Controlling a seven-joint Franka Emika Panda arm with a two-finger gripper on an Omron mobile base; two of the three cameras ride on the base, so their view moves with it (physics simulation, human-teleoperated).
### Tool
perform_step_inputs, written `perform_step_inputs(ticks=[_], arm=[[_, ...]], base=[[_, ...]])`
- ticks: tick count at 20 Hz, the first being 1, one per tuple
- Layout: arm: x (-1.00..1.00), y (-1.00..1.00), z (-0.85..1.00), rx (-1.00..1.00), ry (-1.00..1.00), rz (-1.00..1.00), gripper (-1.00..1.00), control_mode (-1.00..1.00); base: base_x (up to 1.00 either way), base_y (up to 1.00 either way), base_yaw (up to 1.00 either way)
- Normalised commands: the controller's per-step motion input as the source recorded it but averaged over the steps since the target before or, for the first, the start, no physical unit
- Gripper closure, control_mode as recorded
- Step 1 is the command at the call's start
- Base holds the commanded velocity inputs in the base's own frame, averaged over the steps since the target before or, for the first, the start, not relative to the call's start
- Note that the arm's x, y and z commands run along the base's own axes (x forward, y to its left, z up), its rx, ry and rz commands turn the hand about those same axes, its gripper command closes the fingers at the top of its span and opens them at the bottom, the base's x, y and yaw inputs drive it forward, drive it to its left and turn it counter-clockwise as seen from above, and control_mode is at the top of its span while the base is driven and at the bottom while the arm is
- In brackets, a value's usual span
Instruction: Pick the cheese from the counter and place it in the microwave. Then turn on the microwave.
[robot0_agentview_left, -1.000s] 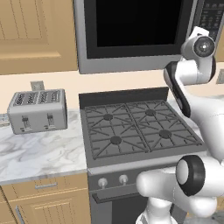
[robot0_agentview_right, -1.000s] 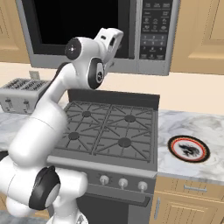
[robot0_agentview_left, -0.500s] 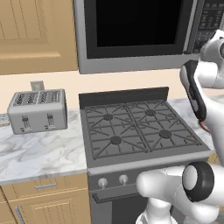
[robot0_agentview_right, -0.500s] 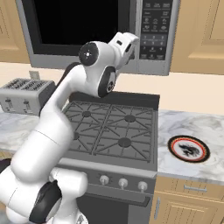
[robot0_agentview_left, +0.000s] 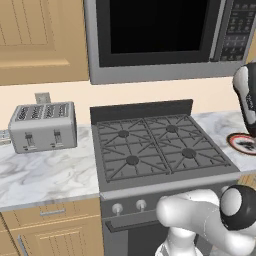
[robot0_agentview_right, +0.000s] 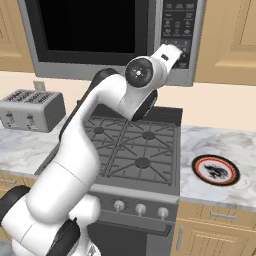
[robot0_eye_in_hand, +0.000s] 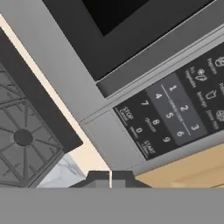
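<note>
The microwave (robot0_agentview_right: 100, 30) hangs above the stove with its black glass door closed. The dark button panel (robot0_agentview_right: 177, 27) is on its right side. My gripper (robot0_agentview_right: 177, 56) is raised to the lower part of that panel, and its jaws are shut on nothing. In the hand view the two fingertips (robot0_eye_in_hand: 110, 177) sit pressed together just below the keypad (robot0_eye_in_hand: 170, 118), near the start and stop buttons. The left base view has the microwave (robot0_agentview_left: 160, 30) at the top and my arm at the right edge. The cheese is out of view. The marble counter (robot0_agentview_left: 45, 172) runs on both sides of the stove.
A black gas stove (robot0_agentview_right: 135, 150) lies under the microwave. A silver toaster (robot0_agentview_left: 44, 126) stands on the left counter. On the right counter there is a round dark plate with a red rim (robot0_agentview_right: 216, 170). Wooden cabinets flank the microwave.
The arm has swung right and slightly down along the microwave front to the button panel. The gripper has gone from open to shut.
</note>
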Motion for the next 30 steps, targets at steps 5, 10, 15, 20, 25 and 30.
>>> perform_step_inputs(ticks=[5,10,15,20,25,30], arm=[[-0.33,-0.40,-0.20,0.08,-0.01,0.19,1.00,-1.00],[-0.23,-0.24,-0.20,0.04,-0.01,0.20,1.00,-1.00],[0.00,-0.09,-0.05,0.00,0.00,0.11,1.00,-1.00],[0.00,-0.13,0.02,0.00,-0.01,0.02,1.00,-1.00],[0.00,-0.13,0.04,0.00,-0.08,0.00,1.00,-1.00],[0.00,0.00,0.00,0.00,-0.13,0.00,1.00,-1.00]], base=[[0.00,0.00,0.00],[0.00,0.00,0.00],[0.00,0.00,0.00],[0.00,0.00,0.00],[0.00,0.00,0.00],[0.00,0.00,0.00]])
